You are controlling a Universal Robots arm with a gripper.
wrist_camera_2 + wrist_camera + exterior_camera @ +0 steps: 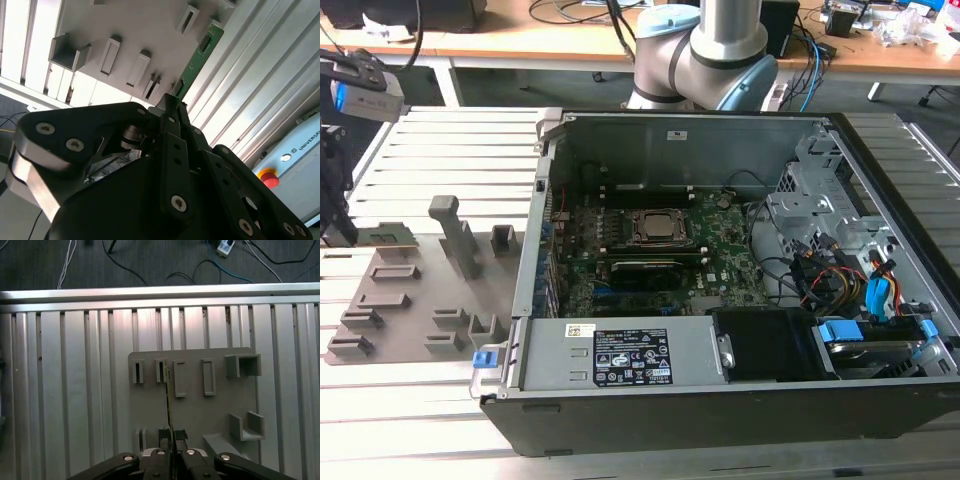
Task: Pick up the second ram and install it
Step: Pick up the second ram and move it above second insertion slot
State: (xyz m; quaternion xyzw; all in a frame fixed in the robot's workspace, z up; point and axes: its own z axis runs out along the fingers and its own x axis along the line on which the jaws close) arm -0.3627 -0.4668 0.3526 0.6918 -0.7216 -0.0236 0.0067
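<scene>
- Gripper (172,436) fills the near edge of the first wrist view. Its two fingers (181,436) are drawn in until only a thin gap is left, and that gap is taken up by the memory stick (168,405). I judge it clamped on the stick.
- Memory stick stands on edge and shows as a thin line from above. Its long axis runs straight out from the fingertips, away from the wrist.
- Its far end sits at a small upright slot (161,372) on the grey holder plate (200,412).
- Second wrist view shows the green flat face of the stick (199,56) coming out from between the fingertips. How much of it lies under the gripper is hidden.
- Whether the stick is lifted clear of the plate, I cannot tell.
- Holder plate (390,290) lies on the slatted metal table (450,140) at the exterior view's left.
- Open computer case (720,400) with its motherboard (720,240) sits on the exterior view's right, well apart from the stick.
</scene>
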